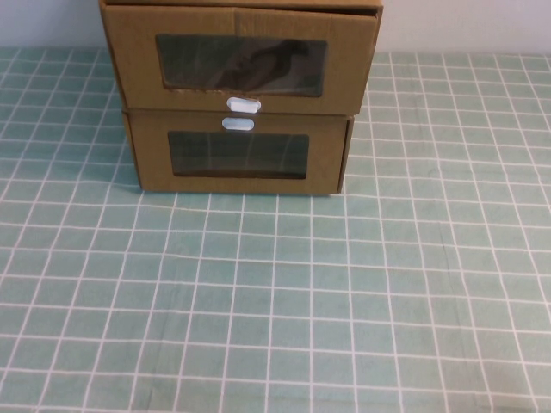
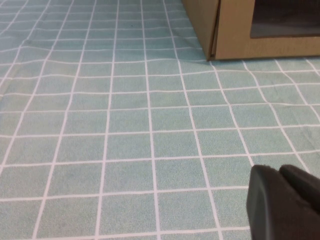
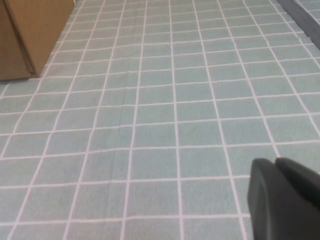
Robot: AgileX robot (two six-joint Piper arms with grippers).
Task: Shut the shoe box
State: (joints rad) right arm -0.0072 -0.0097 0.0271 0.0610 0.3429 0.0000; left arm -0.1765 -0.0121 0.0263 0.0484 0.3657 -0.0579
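The shoe box (image 1: 239, 64) sits far-centre on the counter (image 1: 344, 301), stacked on the lower box (image 1: 237, 153), drawer still poking out. Left gripper (image 2: 285, 202) and right gripper (image 3: 285, 197) hang low nearby; both are shut.

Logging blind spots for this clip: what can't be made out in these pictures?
- Shoe box: top cut off by the high view's edge; contents murky behind the window.
- Lower box: contents dark behind its window.
- Left tool: only a dark corner in the left wrist view; absent from the high view.
- Right tool: likewise in the right wrist view.
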